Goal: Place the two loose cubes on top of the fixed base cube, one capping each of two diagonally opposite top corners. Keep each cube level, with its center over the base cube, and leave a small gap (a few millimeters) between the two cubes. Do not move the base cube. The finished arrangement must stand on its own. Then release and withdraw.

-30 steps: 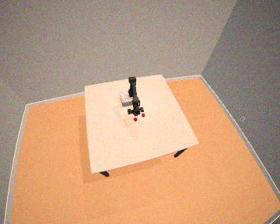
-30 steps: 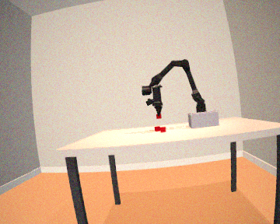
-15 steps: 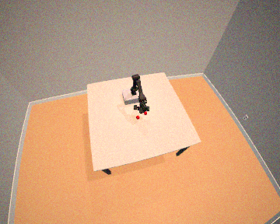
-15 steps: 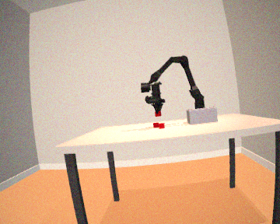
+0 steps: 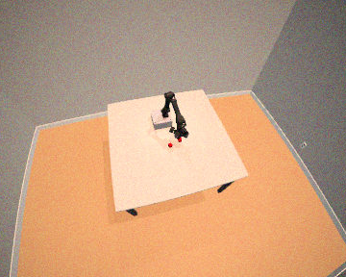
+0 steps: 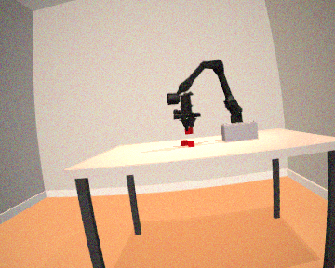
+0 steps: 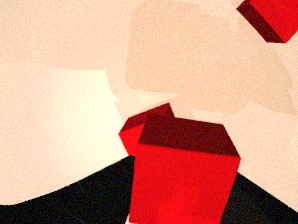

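Note:
My gripper (image 6: pixel 189 128) (image 5: pixel 181 137) is shut on a red cube (image 7: pixel 182 179) (image 6: pixel 189 131) and holds it level, a short way above the table (image 5: pixel 147 178) (image 6: pixel 142 154). In the wrist view a second red cube (image 7: pixel 136 131) lies on the table just below and behind the held one, mostly hidden by it. A third red cube (image 7: pixel 273 4) lies apart at the upper right, turned at an angle. In the exterior view the two cubes on the table (image 6: pixel 184 142) (image 6: pixel 192 143) sit close together under the gripper. I cannot tell which one is the fixed base cube.
A grey block (image 5: pixel 160 119) (image 6: pixel 239 131) stands at the arm's foot on the far part of the table. The table stands on an orange floor with grey walls around.

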Tool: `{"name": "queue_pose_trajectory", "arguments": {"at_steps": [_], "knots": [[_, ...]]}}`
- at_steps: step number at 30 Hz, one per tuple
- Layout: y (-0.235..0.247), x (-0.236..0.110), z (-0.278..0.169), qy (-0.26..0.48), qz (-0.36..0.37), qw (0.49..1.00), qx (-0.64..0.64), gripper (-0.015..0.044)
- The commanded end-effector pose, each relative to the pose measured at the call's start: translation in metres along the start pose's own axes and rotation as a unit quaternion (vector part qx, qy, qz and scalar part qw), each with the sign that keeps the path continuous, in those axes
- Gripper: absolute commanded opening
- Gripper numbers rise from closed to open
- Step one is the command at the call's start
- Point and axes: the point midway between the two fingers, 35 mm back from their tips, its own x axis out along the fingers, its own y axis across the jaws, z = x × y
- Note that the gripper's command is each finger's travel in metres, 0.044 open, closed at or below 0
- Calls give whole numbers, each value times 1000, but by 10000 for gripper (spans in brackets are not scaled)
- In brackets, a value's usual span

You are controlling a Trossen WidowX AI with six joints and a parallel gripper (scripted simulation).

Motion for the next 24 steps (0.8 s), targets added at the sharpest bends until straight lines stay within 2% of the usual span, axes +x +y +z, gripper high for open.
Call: {"name": "queue_pose_trajectory", "arguments": {"at_steps": [1, 10, 24], "knots": [[6, 4, -13, 0, -2, 999, 48, 105], [18, 9, -35, 0, -2, 992, 129, 105], [19, 9, -36, 0, -2, 991, 131, 105]]}}
